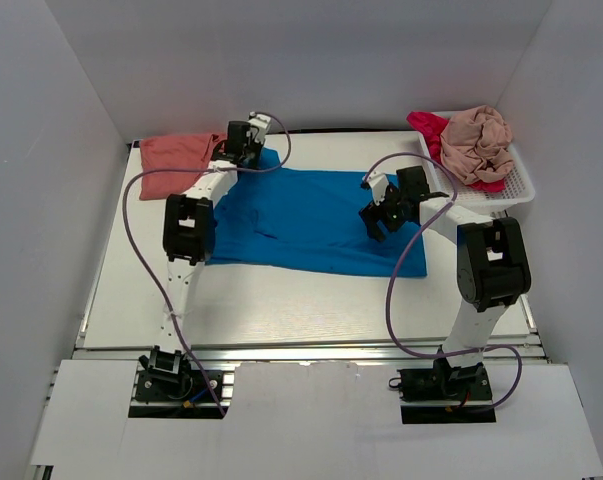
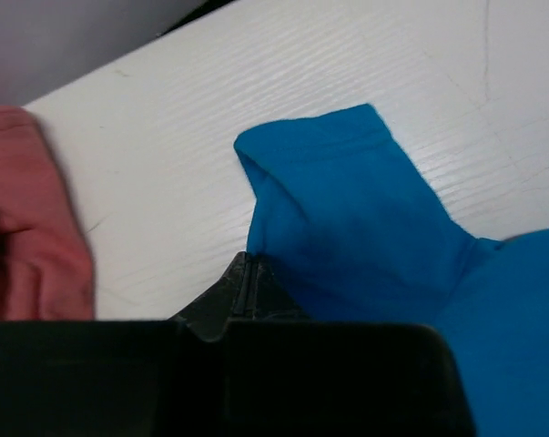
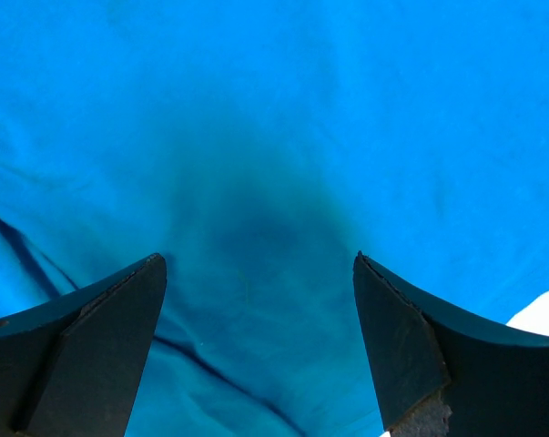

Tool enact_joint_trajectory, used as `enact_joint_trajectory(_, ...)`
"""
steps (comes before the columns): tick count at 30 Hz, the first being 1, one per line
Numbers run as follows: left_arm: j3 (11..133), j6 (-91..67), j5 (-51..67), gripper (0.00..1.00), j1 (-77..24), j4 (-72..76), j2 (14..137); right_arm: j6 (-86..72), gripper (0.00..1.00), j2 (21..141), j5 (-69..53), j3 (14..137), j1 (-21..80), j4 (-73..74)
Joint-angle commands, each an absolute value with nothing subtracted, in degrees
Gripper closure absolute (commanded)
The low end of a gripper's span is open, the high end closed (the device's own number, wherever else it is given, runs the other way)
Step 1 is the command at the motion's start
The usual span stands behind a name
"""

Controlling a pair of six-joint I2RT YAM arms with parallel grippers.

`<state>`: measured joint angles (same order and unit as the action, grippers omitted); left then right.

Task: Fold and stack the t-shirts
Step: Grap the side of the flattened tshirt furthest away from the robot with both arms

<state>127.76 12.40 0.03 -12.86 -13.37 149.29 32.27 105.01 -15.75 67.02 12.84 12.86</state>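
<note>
At the upper left of the top view a salmon-coral t-shirt (image 1: 176,160) lies folded on the desk (image 1: 281,300), just beside the left hand (image 1: 246,140). In the left wrist view the left hand's fingers (image 2: 242,287) are pressed together and appear to pinch the edge of a sleeve (image 2: 347,200) of the blue t-shirt (image 1: 301,215).

The blue t-shirt is spread flat mid-frame. Its long axis runs left to right and dips slightly toward the lower right.

The right hand (image 1: 376,215) is over the right part of the blue t-shirt, jaws spread wide, with only cloth between them (image 3: 260,273). Whether it touches the cloth I cannot tell. Each hand is nearest its own end, so a fold likely needs both.

At the upper right, the white basket (image 1: 521,185) holds a crumpled beige-pink t-shirt (image 1: 476,145) on top of a magenta-red t-shirt (image 1: 428,125).
</note>
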Motion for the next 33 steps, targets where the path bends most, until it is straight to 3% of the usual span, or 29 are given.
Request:
enact_joint_trajectory(1,127.09,13.11,-2.82,1.0,-12.57,-13.88,137.39,31.99,0.13,102.83,-17.58,67.32,13.01,10.9)
enact_joint_trajectory(8,113.68,3.0,10.25,1.0,-15.02,-19.68,129.04,32.69,0.13,102.22,-16.44,66.44,13.01,9.23)
enact_joint_trajectory(10,110.23,2.55,12.91,0.93,-17.22,-20.3,127.97,32.7,0.12,102.83,-16.78,67.06,13.01,9.4)
enact_joint_trajectory(14,90.25,2.63,17.83,0.75,-22.84,-15.4,123.32,32.43,0.11,104.06,-16.18,69.08,13.01,9.49)
enact_joint_trajectory(15,86.87,3.07,17.75,0.54,-25.64,-14.77,121.4,32.43,0.11,104.5,-15.56,69.95,13.01,9.49)
enact_joint_trajectory(18,76.68,5.88,14.44,0.19,-30.91,-13.97,117.53,32.69,0.11,104.85,-14.24,70.84,13.01,9.58)
enact_joint_trajectory(19,75.25,7.8,13.2,0.02,-31.63,-14.93,116.9,32.61,0.11,104.94,-14.06,71.01,12.92,9.49)
enact_joint_trajectory(23,74.62,11.85,6.7,0.02,-31.82,-17.58,115.4,32.78,0.11,105.12,-13.71,70.67,13.01,9.06)
enact_joint_trajectory(29,84.98,12.83,0.37,0.02,-25.06,-14.78,114.87,32.7,0.11,105.38,-13.53,70.14,13.09,8.44)
enact_joint_trajectory(33,92.45,17.74,-14.56,0.02,-22.59,-9.77,117.24,32.78,0.11,105.29,-14.23,69.17,13.1,8.35)
